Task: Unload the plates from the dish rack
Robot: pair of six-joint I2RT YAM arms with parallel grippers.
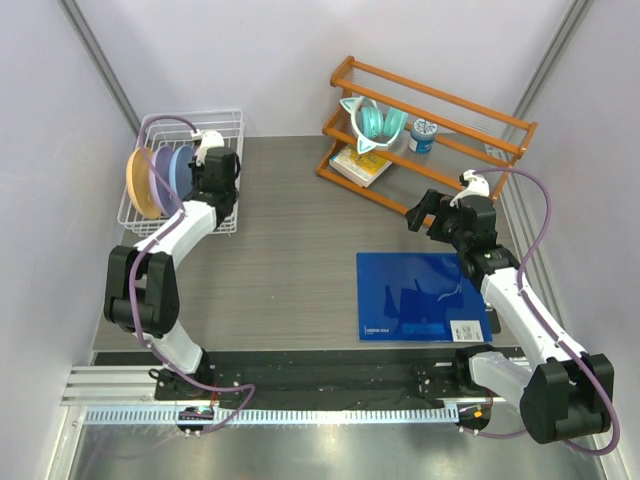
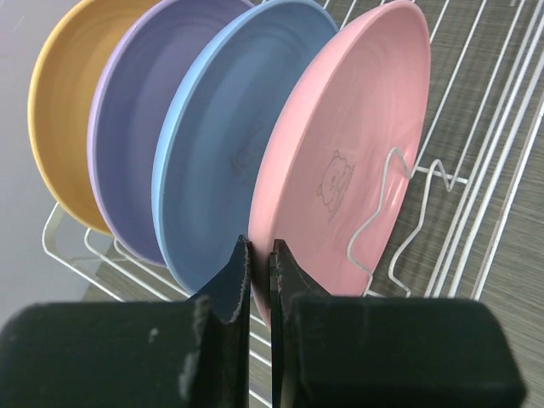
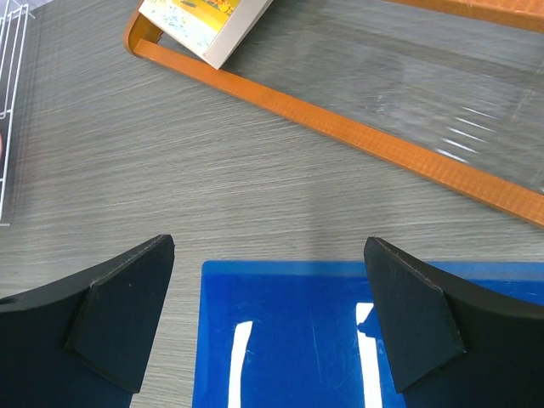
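Observation:
Four plates stand on edge in the white wire dish rack [image 1: 190, 115] at the far left: yellow-orange [image 1: 140, 183], lavender [image 1: 160, 175], blue [image 1: 182, 168], and pink, which my left arm hides in the top view. The left wrist view shows them in a row: yellow-orange [image 2: 59, 119], lavender [image 2: 136, 127], blue [image 2: 212, 144], pink [image 2: 348, 144], with rack wires [image 2: 476, 170] behind. My left gripper [image 1: 205, 165] [image 2: 259, 255] is shut on the pink plate's lower rim, one finger on each side. My right gripper [image 1: 425, 215] [image 3: 268, 242] is open and empty above the far edge of a blue mat [image 1: 420, 290] [image 3: 289, 340].
An orange wooden shelf rack [image 1: 430, 100] stands at the back right with a basket of teal dishes [image 1: 375, 125], a small can [image 1: 423, 135] and a book [image 1: 360, 165] [image 3: 204, 21]. Its bottom rail [image 3: 340, 127] lies just beyond the mat. Walls close in on both sides.

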